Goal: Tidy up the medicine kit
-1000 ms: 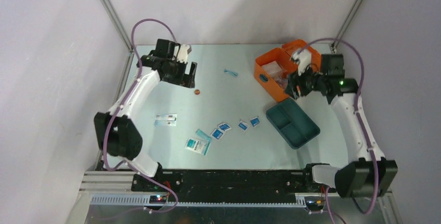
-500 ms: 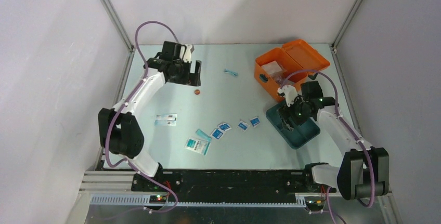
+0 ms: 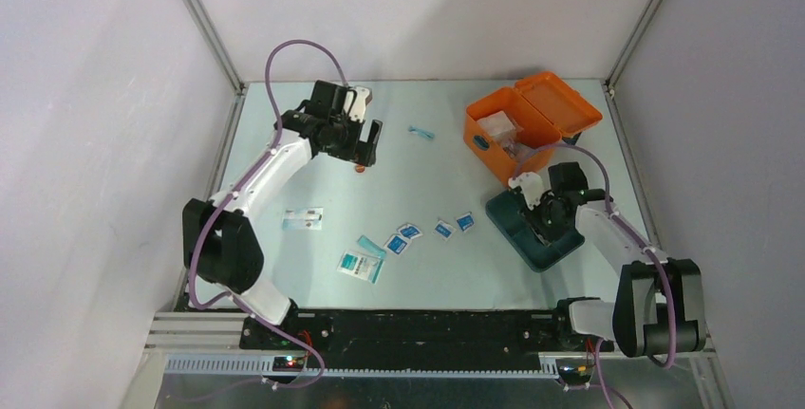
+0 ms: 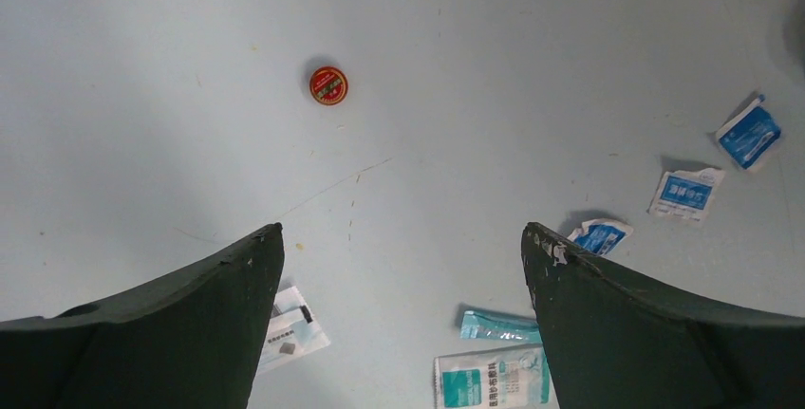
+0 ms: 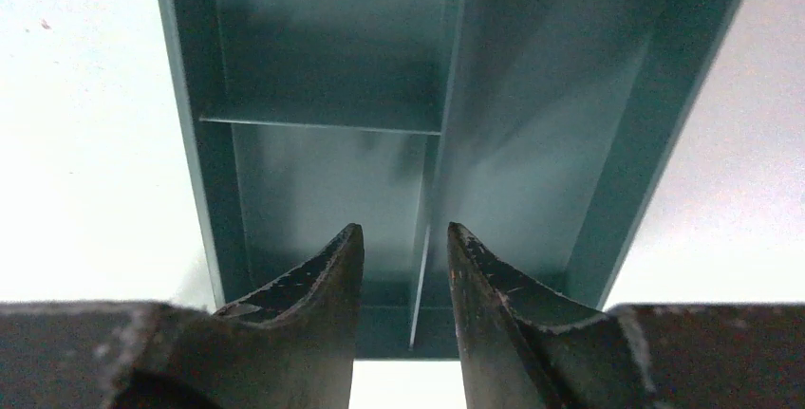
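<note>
The orange medicine kit (image 3: 486, 136) stands open at the back right, its lid (image 3: 560, 105) leaning back and pale packets inside. Its dark teal divided tray (image 3: 506, 212) lies out on the table in front of it. My right gripper (image 3: 537, 212) is low over the tray; in the right wrist view the gripper (image 5: 405, 231) is open only a little, its fingers either side of a tray (image 5: 323, 48) divider without touching it. My left gripper (image 3: 366, 149) is wide open and empty above the table in the left wrist view (image 4: 403, 238).
A small red round tin (image 4: 328, 85) lies ahead of my left gripper. Blue-white sachets (image 3: 443, 229) lie mid-table, with a larger teal-white packet (image 3: 360, 266), a clear packet (image 3: 303, 219) and a small blue item (image 3: 421, 132). Pale walls and metal posts ring the table.
My right arm came down from the orange case onto the teal tray. My left arm shifted slightly right, near the red tin.
</note>
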Motion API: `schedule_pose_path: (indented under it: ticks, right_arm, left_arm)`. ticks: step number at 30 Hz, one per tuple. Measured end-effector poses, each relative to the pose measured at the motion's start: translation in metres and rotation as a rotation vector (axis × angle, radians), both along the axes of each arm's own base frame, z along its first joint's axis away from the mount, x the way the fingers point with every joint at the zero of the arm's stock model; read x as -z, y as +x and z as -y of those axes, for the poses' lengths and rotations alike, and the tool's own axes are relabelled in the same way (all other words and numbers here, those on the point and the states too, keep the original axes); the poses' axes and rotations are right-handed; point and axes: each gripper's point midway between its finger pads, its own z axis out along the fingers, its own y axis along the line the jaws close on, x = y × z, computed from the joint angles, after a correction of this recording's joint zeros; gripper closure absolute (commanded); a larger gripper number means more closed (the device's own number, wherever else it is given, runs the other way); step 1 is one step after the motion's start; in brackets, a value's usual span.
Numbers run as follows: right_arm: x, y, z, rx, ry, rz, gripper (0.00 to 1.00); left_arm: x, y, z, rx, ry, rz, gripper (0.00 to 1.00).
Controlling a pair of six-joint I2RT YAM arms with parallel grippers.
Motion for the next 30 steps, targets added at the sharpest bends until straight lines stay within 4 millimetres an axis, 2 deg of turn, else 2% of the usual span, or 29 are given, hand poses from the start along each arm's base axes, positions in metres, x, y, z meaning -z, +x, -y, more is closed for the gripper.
schedule_pose_path:
  ticks: [6, 8, 11, 15, 19, 23, 30]
  right_arm:
    - [0.018, -0.007, 0.004, -0.057, -0.036, -0.016, 0.72]
    - [0.023, -0.008, 0.005, -0.078, -0.045, -0.014, 0.81]
    - [0.026, -0.006, 0.004, -0.106, -0.062, 0.002, 1.00]
    - [0.025, -0.003, -0.004, -0.155, -0.067, 0.019, 1.00]
    - [0.020, -0.012, -0.022, -0.245, -0.055, 0.007, 1.00]
    - [0.000, -0.017, -0.043, -0.297, 0.010, -0.005, 1.00]
    - [-0.076, 0.012, -0.097, -0.380, 0.201, 0.126, 1.00]
  left_arm:
    - [0.007, -0.003, -0.004, -0.004, 0.048, -0.001, 0.00]
    - [0.009, -0.005, -0.003, 0.004, 0.064, 0.000, 0.00]
    - [0.009, -0.005, -0.001, 0.023, 0.075, 0.006, 0.00]
    - [0.009, -0.006, 0.000, 0.037, 0.084, 0.011, 0.00]
    - [0.009, -0.006, 0.000, 0.044, 0.087, 0.013, 0.00]
    - [0.009, -0.005, -0.001, 0.049, 0.091, 0.014, 0.00]
    - [0.011, -0.005, -0.001, 0.056, 0.097, 0.013, 0.00]
